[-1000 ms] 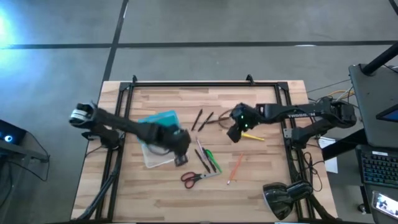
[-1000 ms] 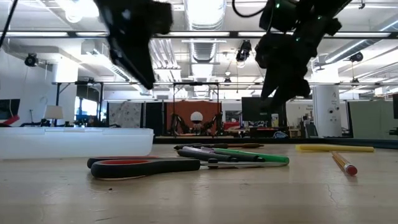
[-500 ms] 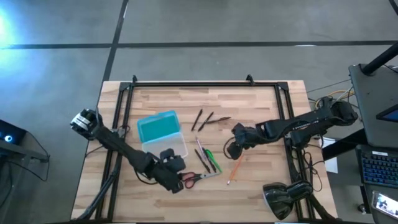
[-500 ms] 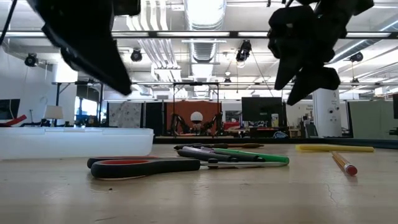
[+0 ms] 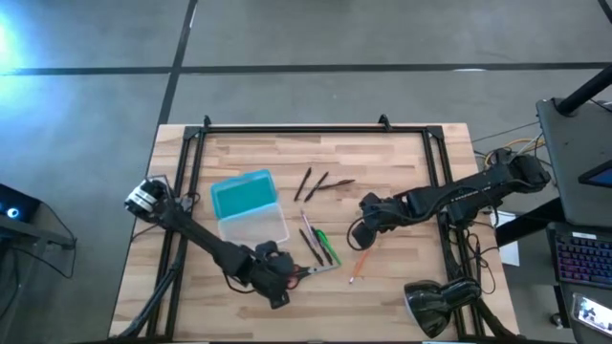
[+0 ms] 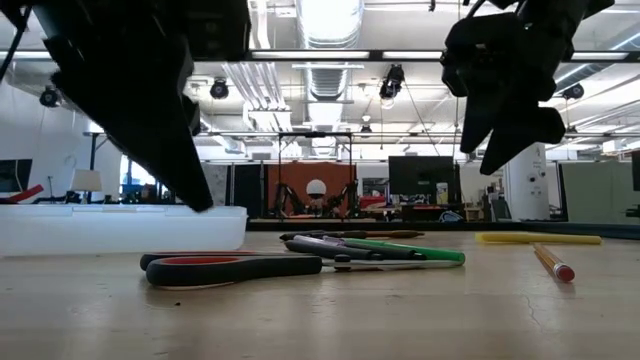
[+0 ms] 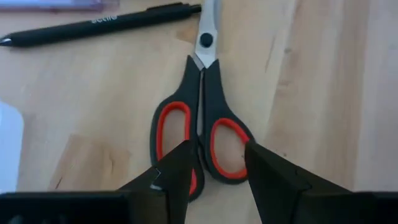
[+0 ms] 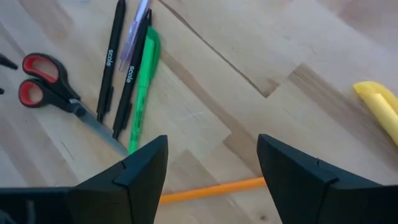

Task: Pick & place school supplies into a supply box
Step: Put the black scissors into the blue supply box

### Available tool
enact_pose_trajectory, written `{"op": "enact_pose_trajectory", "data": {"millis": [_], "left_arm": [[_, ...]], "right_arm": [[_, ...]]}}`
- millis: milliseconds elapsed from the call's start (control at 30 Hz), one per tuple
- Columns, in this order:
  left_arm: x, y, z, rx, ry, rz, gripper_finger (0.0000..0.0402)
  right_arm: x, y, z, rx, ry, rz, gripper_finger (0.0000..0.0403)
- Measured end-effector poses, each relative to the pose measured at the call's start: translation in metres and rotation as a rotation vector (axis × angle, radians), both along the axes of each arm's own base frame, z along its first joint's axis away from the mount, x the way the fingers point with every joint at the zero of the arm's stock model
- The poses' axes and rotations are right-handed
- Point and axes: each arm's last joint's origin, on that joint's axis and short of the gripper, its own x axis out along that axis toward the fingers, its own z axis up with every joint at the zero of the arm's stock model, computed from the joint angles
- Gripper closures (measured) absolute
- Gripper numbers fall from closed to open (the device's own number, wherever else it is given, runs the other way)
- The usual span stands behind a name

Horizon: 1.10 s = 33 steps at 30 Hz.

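Note:
The red-handled scissors lie flat near the table's near edge. My left gripper hovers open just above their handles, one finger over each side. Dark pens and the green marker lie beside the scissors. My right gripper hangs open above the far end of the orange pencil. The short yellow stick lies farther right. The supply box lies open to the left, with its turquoise lid on the far side and its whitish tray nearer.
More dark pens lie toward the far side, past the box. A black rail frame runs along the table's left, far and right edges. A dark lamp head sits at the near right corner. Bare wood lies along the near edge.
My left gripper has swung from over the supply box toward the near edge and come down over the scissors' handles. My right gripper has moved from near the yellow stick toward the near edge and now hangs over the orange pencil. No object has moved.

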Motion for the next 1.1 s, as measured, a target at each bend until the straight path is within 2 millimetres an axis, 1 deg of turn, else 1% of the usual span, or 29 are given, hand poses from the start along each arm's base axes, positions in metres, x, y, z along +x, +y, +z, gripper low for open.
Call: {"op": "enact_pose_trajectory", "data": {"millis": [133, 300, 433, 633, 733, 800, 867, 933, 1100], "left_arm": [[0.005, -0.002, -0.004, 0.001, 0.006, 0.002, 0.0249], [0.007, -0.002, -0.012, -0.007, 0.03, 0.022, 0.023], [0.01, 0.001, -0.017, -0.001, 0.042, 0.035, 0.0229], [0.017, 0.009, -0.033, -0.032, 0.109, 0.025, 0.0229], [0.019, 0.008, -0.044, -0.02, 0.142, 0.01, 0.0229], [0.019, 0.008, -0.048, -0.012, 0.154, 0.01, 0.0232], [0.019, 0.009, -0.049, -0.009, 0.161, 0.007, 0.0241], [0.018, 0.009, -0.049, 0.004, 0.166, -0.009, 0.0259], [0.018, 0.01, -0.05, 0.056, 0.17, -0.058, 0.0332]], "right_arm": [[-0.002, 0.0, -0.001, -0.019, 0.028, 0.037, 0.0165], [-0.005, -0.001, -0.003, -0.048, 0.063, 0.087, 0.0165], [-0.006, -0.001, -0.003, -0.059, 0.072, 0.111, 0.0165], [-0.006, 0.0, -0.003, -0.064, 0.076, 0.156, 0.0165], [-0.006, -0.001, -0.003, -0.069, 0.081, 0.173, 0.0165], [-0.007, -0.001, -0.003, -0.072, 0.084, 0.184, 0.0165], [-0.007, -0.001, -0.004, -0.073, 0.089, 0.189, 0.0165], [-0.007, -0.001, -0.004, -0.077, 0.093, 0.193, 0.0165], [-0.008, -0.001, -0.004, -0.082, 0.097, 0.192, 0.0165]]}}
